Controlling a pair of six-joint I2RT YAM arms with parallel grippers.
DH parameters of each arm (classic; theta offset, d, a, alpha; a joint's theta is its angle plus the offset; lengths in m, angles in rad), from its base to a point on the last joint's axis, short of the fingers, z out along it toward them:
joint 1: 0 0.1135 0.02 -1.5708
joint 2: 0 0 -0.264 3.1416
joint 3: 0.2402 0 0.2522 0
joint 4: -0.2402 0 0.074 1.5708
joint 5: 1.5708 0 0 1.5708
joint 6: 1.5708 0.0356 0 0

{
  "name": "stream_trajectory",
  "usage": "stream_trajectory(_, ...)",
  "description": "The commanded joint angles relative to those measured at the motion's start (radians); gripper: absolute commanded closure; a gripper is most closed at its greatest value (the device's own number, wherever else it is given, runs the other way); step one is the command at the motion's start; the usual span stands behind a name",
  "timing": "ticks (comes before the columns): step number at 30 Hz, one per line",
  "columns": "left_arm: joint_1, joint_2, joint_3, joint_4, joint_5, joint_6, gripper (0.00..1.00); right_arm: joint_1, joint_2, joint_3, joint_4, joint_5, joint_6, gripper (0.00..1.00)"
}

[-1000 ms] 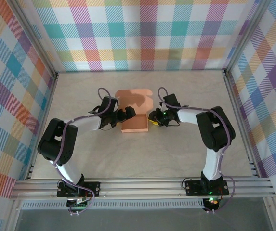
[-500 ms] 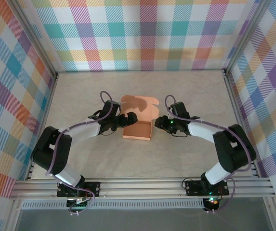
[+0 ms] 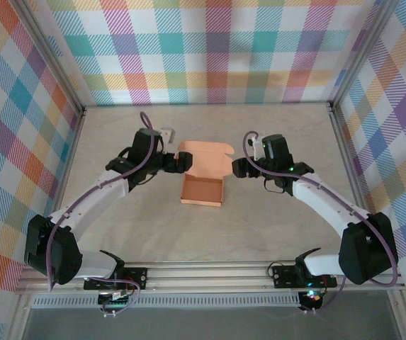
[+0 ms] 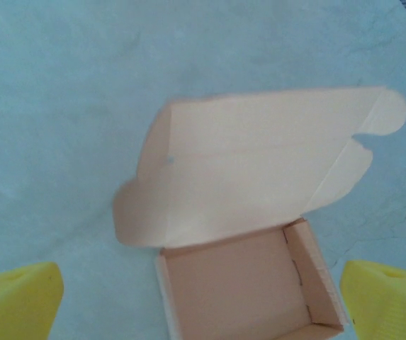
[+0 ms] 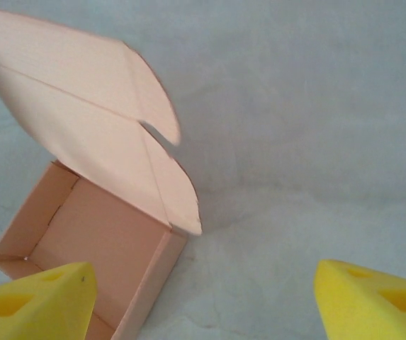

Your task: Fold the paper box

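Presently, the paper box (image 3: 203, 185) is seen resting on the bench (image 3: 259, 234) between the two end effectors. It is formed as a shallow tray, with its lid flap (image 3: 205, 156) open at the far edge. The left end effector (image 3: 179, 163) is held just beside the lid's left edge, its jaws spread wide and nothing gripped. In the left wrist view its yellow fingers (image 4: 18, 301) are seen at the two lower corners, and the tray's open inside lies between and ahead of them, clear of both. The right end effector (image 3: 239, 168) is held near the box's right side, a little apart from it, with the jaws likewise set wide and empty. In the right wrist view the tray is found just ahead of one finger (image 5: 36, 297), while the other is seen over bare bench.
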Motion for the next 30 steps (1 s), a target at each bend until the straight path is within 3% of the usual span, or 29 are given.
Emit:
stream_trajectory(1, 0.024, 0.026, 0.115, -0.15, 0.02, 0.174, 0.0, -0.02, 0.004, 0.095, -0.096, -0.089, -0.315, 0.18)
stream_trajectory(9, 0.075, 0.082, 0.255, -0.254, 0.035, 0.25, 0.0, -0.102, 0.219, 0.402, -0.447, -0.352, -0.653, 0.17)
stream_trajectory(15, 0.079, 0.094, 0.263, -0.255, 0.007, 0.255, 0.0, -0.134, 0.398, 0.622, -0.702, -0.432, -0.834, 0.24)
stream_trajectory(21, 0.08, 0.097, 0.263, -0.266, -0.002, 0.264, 0.0, -0.152, 0.578, 0.835, -0.868, -0.443, -0.941, 0.47)
stream_trajectory(30, 0.081, 0.108, 0.261, -0.267, -0.007, 0.266, 0.0, -0.153, 0.769, 1.066, -1.024, -0.497, -1.005, 0.47)
